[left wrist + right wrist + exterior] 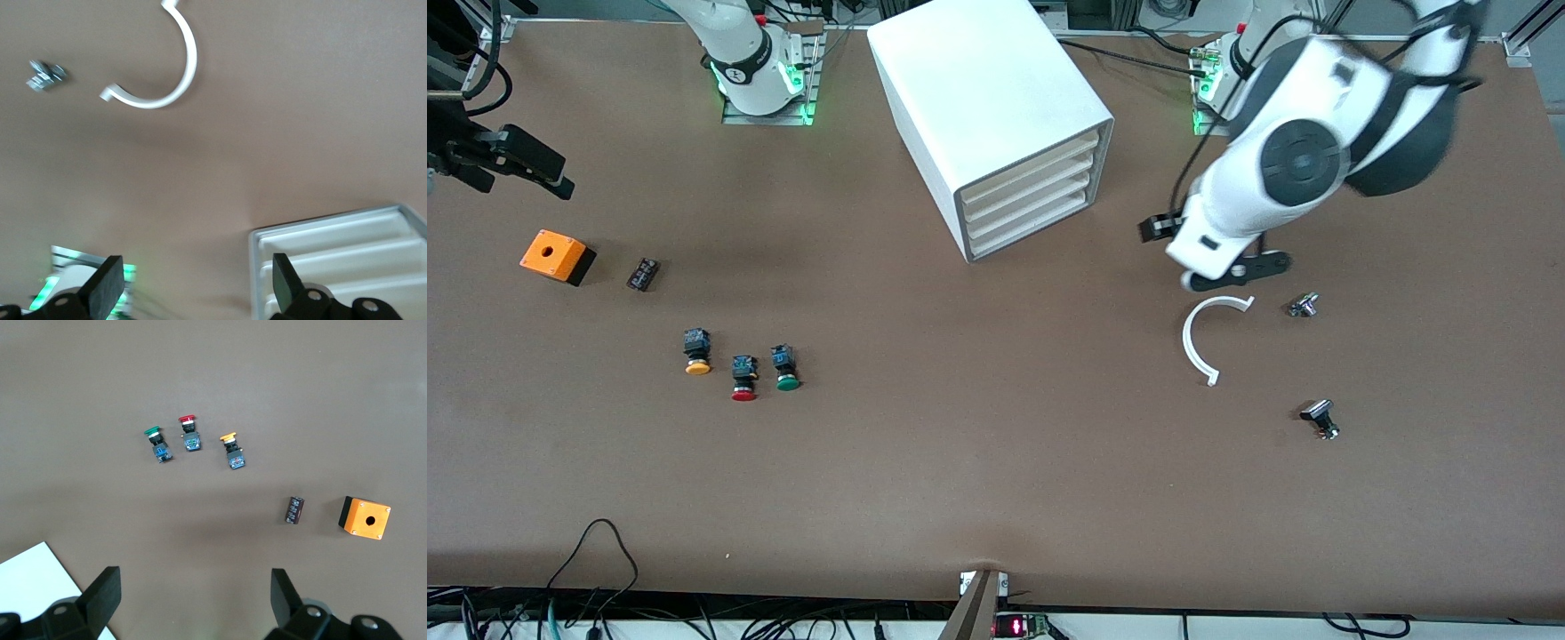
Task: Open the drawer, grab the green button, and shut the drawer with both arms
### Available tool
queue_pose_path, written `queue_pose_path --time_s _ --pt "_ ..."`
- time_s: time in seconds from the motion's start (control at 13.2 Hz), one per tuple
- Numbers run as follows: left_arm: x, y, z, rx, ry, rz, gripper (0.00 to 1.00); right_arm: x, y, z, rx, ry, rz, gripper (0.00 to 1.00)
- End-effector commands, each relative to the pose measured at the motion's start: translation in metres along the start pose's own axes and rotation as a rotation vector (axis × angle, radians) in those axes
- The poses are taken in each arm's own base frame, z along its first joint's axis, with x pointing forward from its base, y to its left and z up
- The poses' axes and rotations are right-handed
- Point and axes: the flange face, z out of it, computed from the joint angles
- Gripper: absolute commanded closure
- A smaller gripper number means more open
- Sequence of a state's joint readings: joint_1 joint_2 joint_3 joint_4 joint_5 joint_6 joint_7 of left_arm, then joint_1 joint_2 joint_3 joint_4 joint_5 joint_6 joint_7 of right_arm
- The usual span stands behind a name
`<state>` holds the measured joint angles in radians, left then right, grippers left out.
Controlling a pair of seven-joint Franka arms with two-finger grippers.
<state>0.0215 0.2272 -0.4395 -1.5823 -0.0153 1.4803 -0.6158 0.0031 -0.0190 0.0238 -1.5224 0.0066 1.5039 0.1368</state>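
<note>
The white cabinet (978,98) stands at the table's middle by the arm bases, all four drawers shut. The bottommost drawer (1032,230) shows its cream front; it also shows in the left wrist view (333,235). The green button (786,369) lies on the table toward the right arm's end, also in the right wrist view (157,444). My left gripper (1214,271) (195,283) is open and empty, over the table beside the cabinet's front. My right gripper (551,173) (193,595) is open and empty, over the right arm's end of the table.
A red-capped button (743,378) and an orange-yellow one (697,352) lie beside the green one. An orange box (557,256) and a small black part (642,274) lie near the right gripper. A white C-shaped ring (1199,342) and two metal parts (1303,306) (1320,418) lie near the left gripper.
</note>
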Motion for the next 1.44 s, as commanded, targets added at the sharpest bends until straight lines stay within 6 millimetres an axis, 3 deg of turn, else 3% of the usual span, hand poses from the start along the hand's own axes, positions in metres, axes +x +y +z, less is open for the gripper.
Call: queue_pose_path --time_s 0.0,0.15,0.38,0.53,0.61,0.76,0.98,1.13,1.36 --pt "0.01 -0.046 -0.045 0.011 0.009 0.124 0.02 -0.004 0.001 -0.001 -0.027 0.011 0.021 0.01" --pt "0.01 -0.073 -0.071 -0.008 0.042 0.223 0.02 -0.008 0.0 -0.001 -0.027 0.008 0.016 0.01" --pt "0.009 -0.116 -0.093 -0.02 0.095 0.331 0.02 -0.009 0.004 -0.001 -0.022 -0.002 -0.027 0.01" --pt "-0.01 -0.137 -0.099 0.005 0.124 0.28 0.01 -0.01 0.01 -0.002 -0.02 -0.004 -0.023 0.01" --pt "-0.02 -0.159 -0.095 0.001 0.12 0.24 0.01 -0.01 0.009 -0.005 -0.019 0.0 -0.024 0.01" --pt "-0.019 -0.191 -0.092 -0.056 0.179 0.2 0.01 -0.011 0.007 -0.005 -0.017 0.0 -0.027 0.01" --pt "-0.002 -0.212 -0.081 -0.05 0.261 0.315 0.01 -0.01 0.006 -0.006 -0.025 0.002 -0.066 0.01" --pt "-0.014 -0.213 -0.094 -0.051 0.325 0.307 0.01 -0.009 0.009 -0.004 -0.015 -0.008 -0.067 0.01" --pt "-0.01 -0.216 -0.093 -0.052 0.319 0.3 0.01 -0.009 0.009 -0.003 -0.015 -0.008 -0.07 0.01"
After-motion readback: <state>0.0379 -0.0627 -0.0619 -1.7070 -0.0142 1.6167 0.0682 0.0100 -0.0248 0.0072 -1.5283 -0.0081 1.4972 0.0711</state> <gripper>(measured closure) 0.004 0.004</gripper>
